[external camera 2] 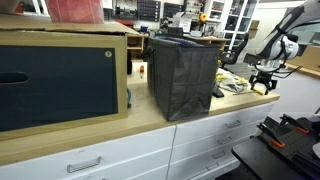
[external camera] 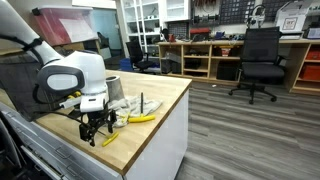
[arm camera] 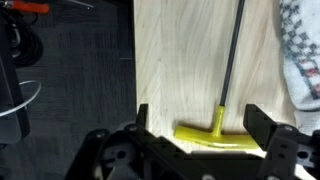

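Low in the wrist view, the gripper (arm camera: 198, 122) stands with jaws wide apart astride the yellow-handled tool (arm camera: 215, 138), so it lies unclamped, flat on the wooden surface (arm camera: 180, 60).

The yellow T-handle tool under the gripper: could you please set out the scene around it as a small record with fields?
surface: wooden countertop
tool: yellow T-handle tool, lying flat, its dark shaft pointing away from the gripper
gripper: gripper open, one finger on each side of the yellow handle; whether they touch it cannot be told
beside the tool: checked cloth, apart from the shaft
position on counter: near the counter's edge, in the wrist view
farther along the counter: dark fabric box
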